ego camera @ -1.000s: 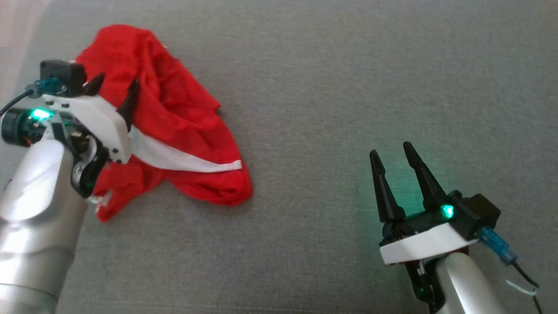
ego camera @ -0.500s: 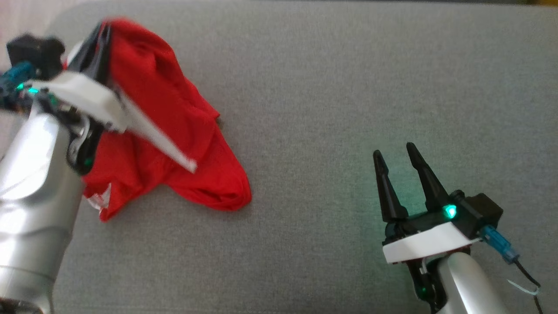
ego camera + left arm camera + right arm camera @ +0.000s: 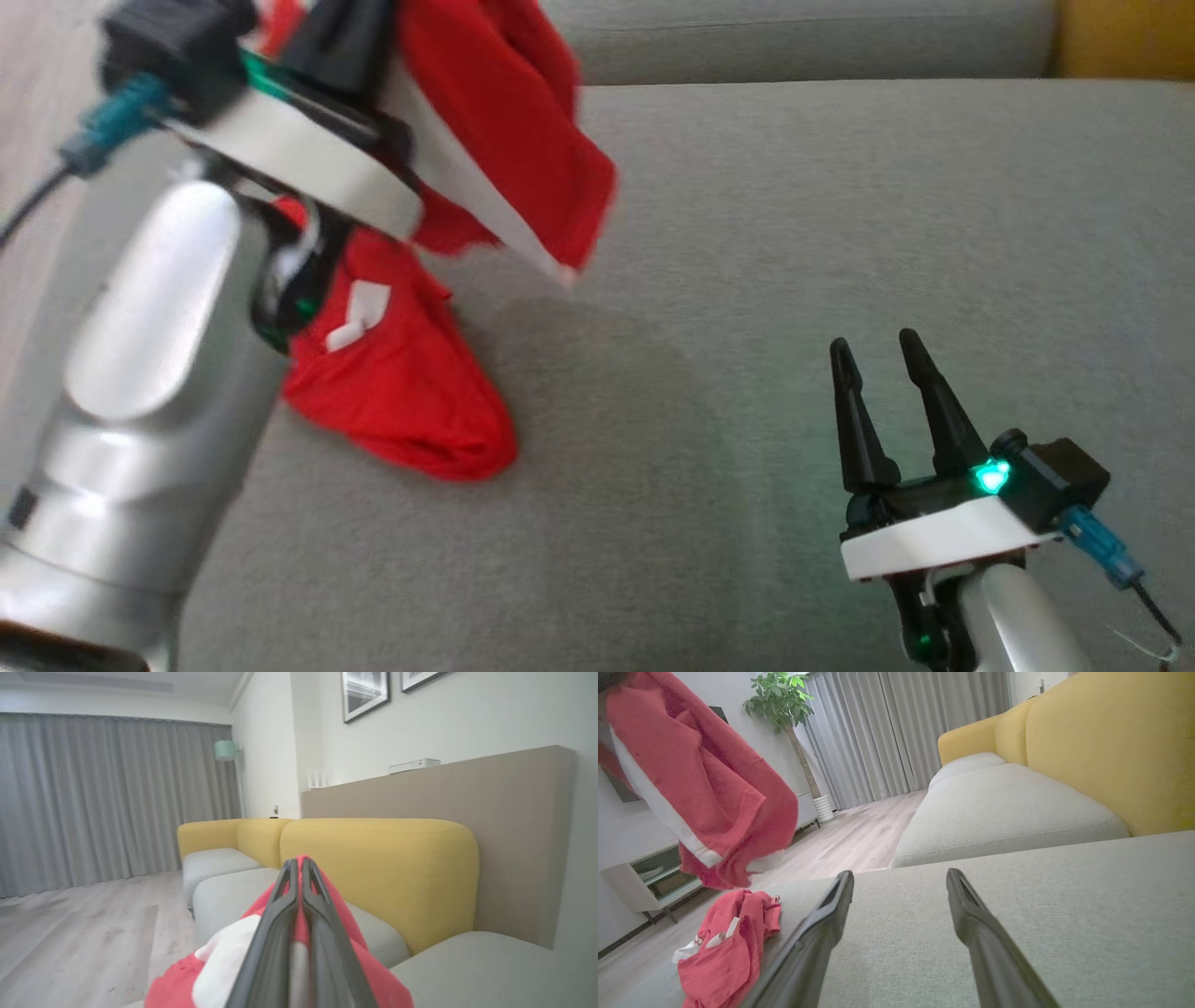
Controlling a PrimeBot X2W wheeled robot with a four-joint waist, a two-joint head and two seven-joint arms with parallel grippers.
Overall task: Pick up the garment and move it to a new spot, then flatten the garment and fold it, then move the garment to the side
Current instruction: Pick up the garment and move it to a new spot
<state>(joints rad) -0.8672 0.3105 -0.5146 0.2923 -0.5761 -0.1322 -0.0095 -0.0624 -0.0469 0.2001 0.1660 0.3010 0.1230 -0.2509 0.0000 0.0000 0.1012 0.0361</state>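
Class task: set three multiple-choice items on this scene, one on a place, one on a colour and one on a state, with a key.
1. Where does the lowest part of the garment lie? A wooden floor B grey cushion C yellow backrest
2. What colour is the garment's stripe? A blue B black C white
3. How is the right hand? A open, empty B shut on cloth C shut, empty
Key: 1 B, its bunched end rests on the cushion; 2 C, a white band crosses the red; 3 A, its jaws stand apart, nothing between them.
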